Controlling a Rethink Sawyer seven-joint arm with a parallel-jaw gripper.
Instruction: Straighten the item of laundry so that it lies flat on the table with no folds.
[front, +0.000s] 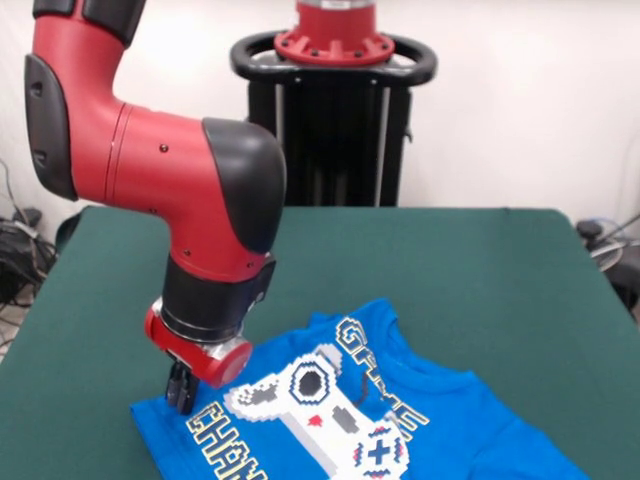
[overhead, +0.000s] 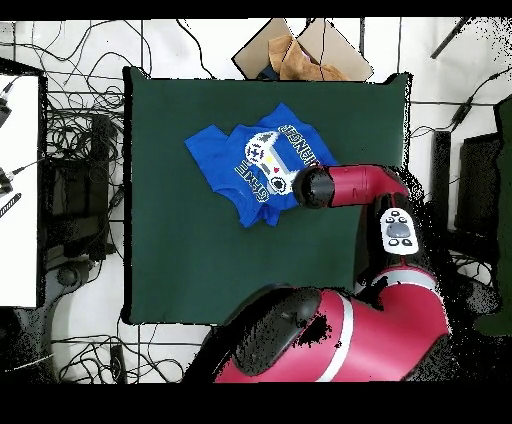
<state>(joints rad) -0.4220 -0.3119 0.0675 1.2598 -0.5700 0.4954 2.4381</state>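
The item of laundry (front: 400, 420) is a bright blue T-shirt with a pixel controller print and "GAME" lettering. It lies print up on the green table (front: 450, 270), and its lower part runs off the picture's bottom edge. My gripper (front: 182, 392) points straight down, with its tips at the shirt's left corner. In the overhead view the shirt (overhead: 225, 160) lies rumpled with uneven, folded-looking edges on the table's (overhead: 200, 260) upper middle. The arm's black wrist (overhead: 315, 187) stands over the shirt's right edge and hides the gripper.
The red arm (overhead: 360, 185) reaches in over the table's right half in the overhead view. Cardboard (overhead: 300, 50) lies just beyond the table's top edge. Cables (overhead: 85, 140) and a white surface (overhead: 20, 190) lie off the left side.
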